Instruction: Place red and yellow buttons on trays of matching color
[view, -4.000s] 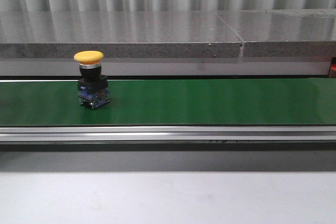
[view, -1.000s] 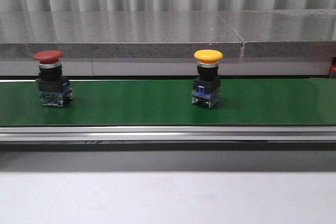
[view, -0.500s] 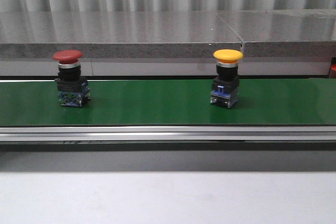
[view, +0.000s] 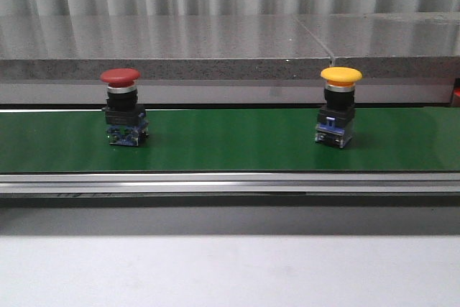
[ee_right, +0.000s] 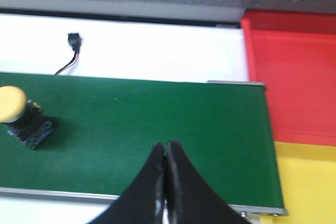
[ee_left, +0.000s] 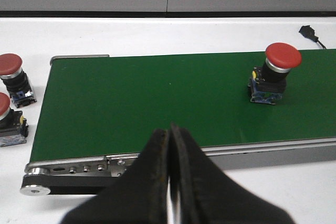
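A: Belt, left to right?

B: Two spare red buttons sit on the white table off the belt's left end, seen only in the left wrist view. On the belt, the red button stands upright toward the left end, about midway between the near and far edges. The yellow button stands upright toward the right end, also about midway between the near and far edges. The two are well apart.

A: Trays?

B: Past the belt's right end, in the right wrist view: red tray farther back, yellow tray nearer, edges touching. I cannot tell whether either holds anything; only part of each shows.

A: Grippers?

B: Left gripper: fingers pressed together, nothing between them, above the belt's near edge. Right gripper: fingers likewise together, holding nothing, above the near edge by the belt's right end. Neither touches a button.
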Controlling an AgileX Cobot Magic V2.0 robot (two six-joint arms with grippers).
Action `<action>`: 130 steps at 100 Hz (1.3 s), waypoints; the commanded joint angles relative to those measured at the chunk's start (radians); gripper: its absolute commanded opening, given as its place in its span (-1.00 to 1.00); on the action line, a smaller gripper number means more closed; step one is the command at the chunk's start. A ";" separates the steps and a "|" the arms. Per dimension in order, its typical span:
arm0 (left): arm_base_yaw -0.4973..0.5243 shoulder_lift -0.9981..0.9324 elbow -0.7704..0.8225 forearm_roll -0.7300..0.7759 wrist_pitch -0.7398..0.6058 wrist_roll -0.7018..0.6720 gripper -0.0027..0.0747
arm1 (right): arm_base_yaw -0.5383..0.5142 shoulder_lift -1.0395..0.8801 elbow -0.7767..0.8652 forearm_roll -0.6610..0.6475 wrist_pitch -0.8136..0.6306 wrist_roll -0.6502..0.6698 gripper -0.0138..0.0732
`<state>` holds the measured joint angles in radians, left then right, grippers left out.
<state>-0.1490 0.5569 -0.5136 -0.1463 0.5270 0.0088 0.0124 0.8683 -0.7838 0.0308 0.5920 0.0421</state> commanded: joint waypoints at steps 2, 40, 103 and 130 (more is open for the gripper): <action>0.000 -0.001 -0.027 -0.014 -0.070 -0.003 -0.98 | 0.029 0.080 -0.101 0.024 -0.008 -0.042 -0.84; 0.000 -0.001 -0.027 -0.014 -0.070 -0.003 -0.98 | 0.125 0.347 -0.345 0.089 0.182 -0.171 -0.38; 0.000 -0.001 -0.027 -0.014 -0.070 -0.003 -0.98 | 0.182 0.671 -0.581 0.075 0.419 -0.189 0.77; 0.000 -0.001 -0.027 -0.014 -0.070 -0.003 -0.98 | 0.154 0.751 -0.581 0.037 0.412 -0.189 0.58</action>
<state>-0.1490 0.5549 -0.5136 -0.1481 0.5270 0.0088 0.1831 1.6455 -1.3310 0.0786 1.0275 -0.1354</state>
